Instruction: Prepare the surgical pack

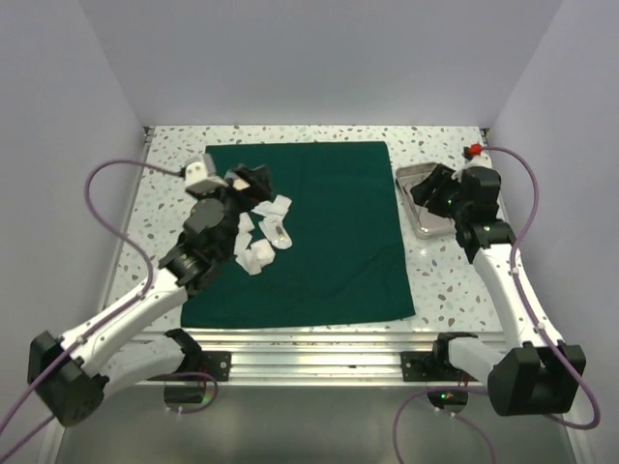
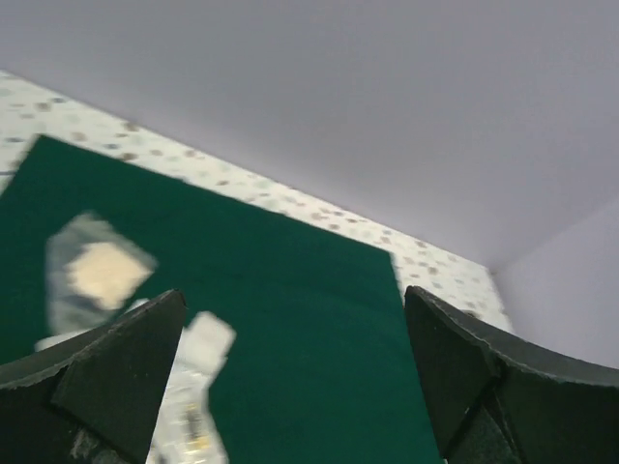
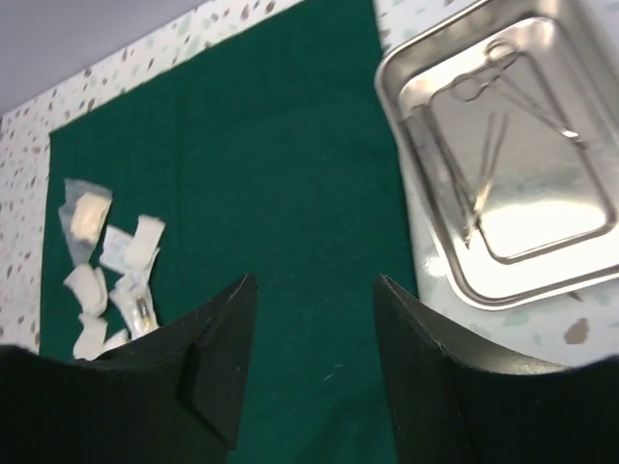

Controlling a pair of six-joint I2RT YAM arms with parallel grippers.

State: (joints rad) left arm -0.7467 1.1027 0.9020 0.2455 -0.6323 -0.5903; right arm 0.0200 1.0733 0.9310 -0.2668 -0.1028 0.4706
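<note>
Viewing from above, the dark green fabric drape (image 1: 329,242) lies flat on the speckled surface (image 1: 445,280), beneath my left end effector (image 1: 250,184). Through the left wrist, its jaws stand wide and empty, with the drape ahead. Through the right wrist, my right end effector (image 3: 314,367) is parted and empty, with the drape below. It looks soft, light and limp; I'd pinch a corner.

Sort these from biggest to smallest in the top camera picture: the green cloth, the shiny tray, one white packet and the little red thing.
1. green cloth
2. shiny tray, though part of it is hidden
3. white packet
4. red thing, much smaller than the packet
</note>
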